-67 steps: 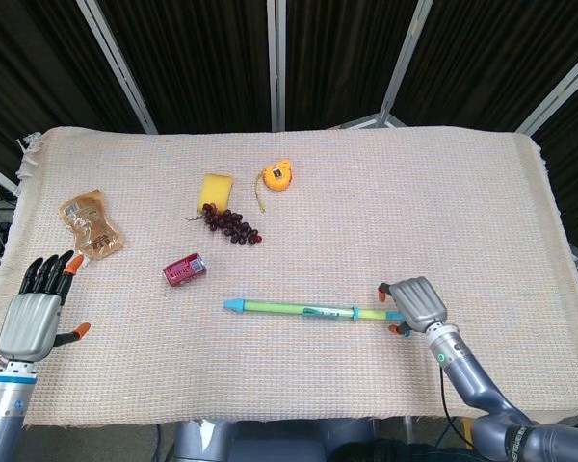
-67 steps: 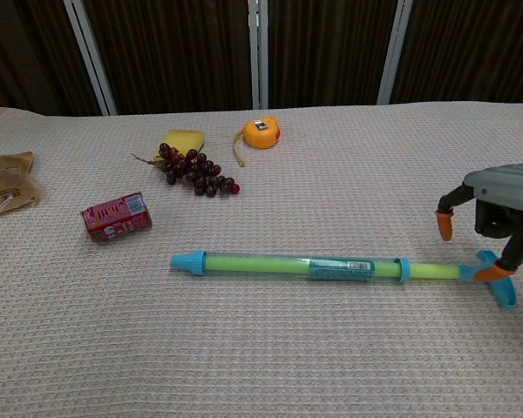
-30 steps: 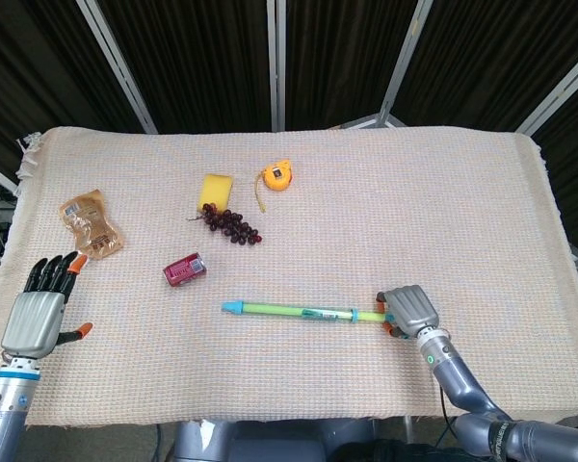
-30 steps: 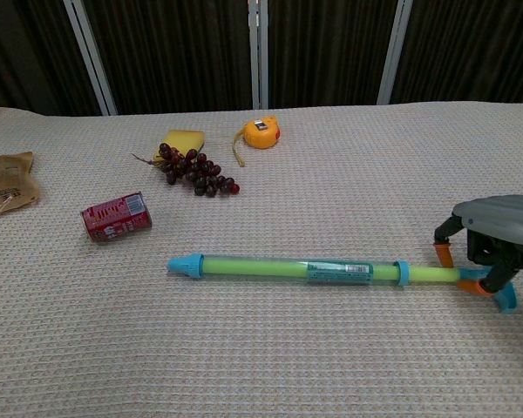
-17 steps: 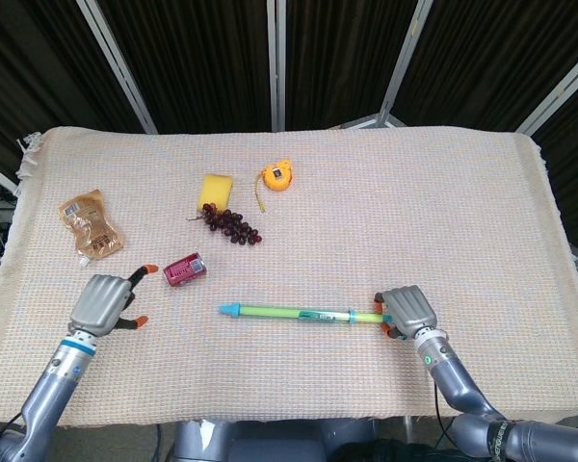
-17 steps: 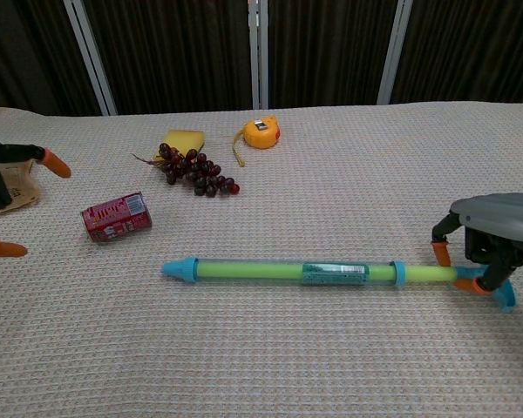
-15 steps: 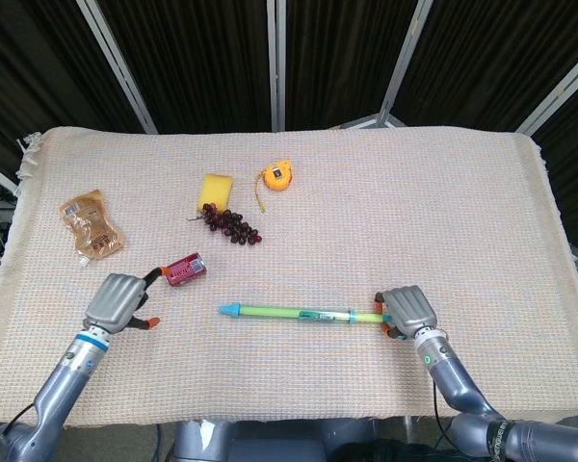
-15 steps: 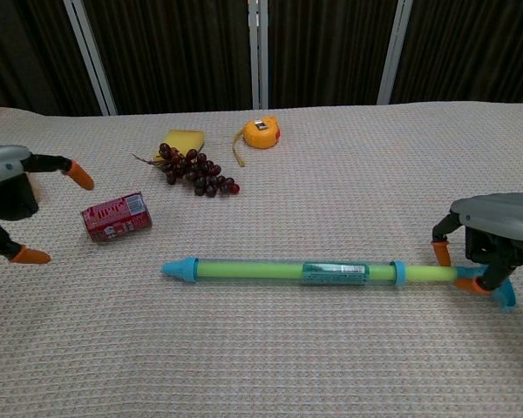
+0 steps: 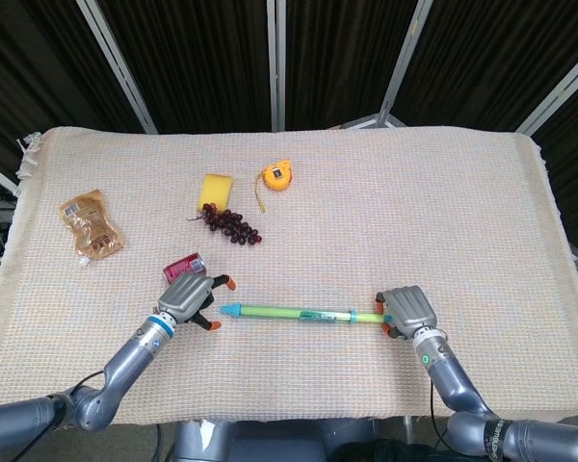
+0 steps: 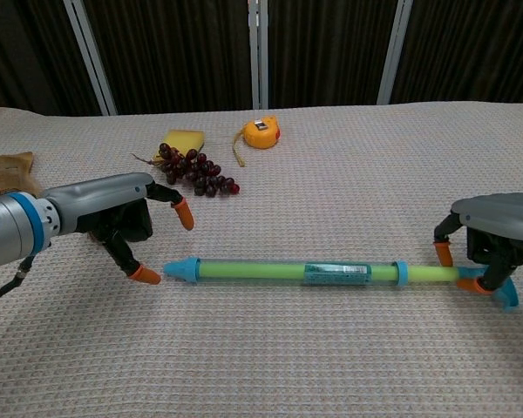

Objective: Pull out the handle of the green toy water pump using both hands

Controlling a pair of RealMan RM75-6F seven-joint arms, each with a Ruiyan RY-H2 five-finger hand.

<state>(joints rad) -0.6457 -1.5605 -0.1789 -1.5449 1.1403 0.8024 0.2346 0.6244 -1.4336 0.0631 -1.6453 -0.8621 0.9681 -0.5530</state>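
The green toy water pump (image 9: 299, 312) (image 10: 331, 271) lies flat across the near middle of the table, its blue tip (image 10: 180, 269) pointing left. My right hand (image 9: 407, 310) (image 10: 499, 233) curls over the pump's right end and grips the blue handle (image 10: 506, 298), with the thin green rod running under its fingers. My left hand (image 9: 187, 295) (image 10: 112, 212) hovers just left of the blue tip with its fingers spread, holding nothing. One orange fingertip (image 10: 145, 275) sits close beside the tip.
A red can (image 9: 181, 265) lies just behind my left hand and is hidden in the chest view. Further back are purple grapes (image 9: 229, 224) (image 10: 194, 171), a yellow sponge (image 9: 215, 189), an orange tape measure (image 9: 276, 176) (image 10: 261, 132) and a brown pouch (image 9: 91, 223) at the left.
My left hand has swept right from the table's left edge, past the red can, to the pump's blue tip. The right hand closed onto the handle and the pump slid slightly left.
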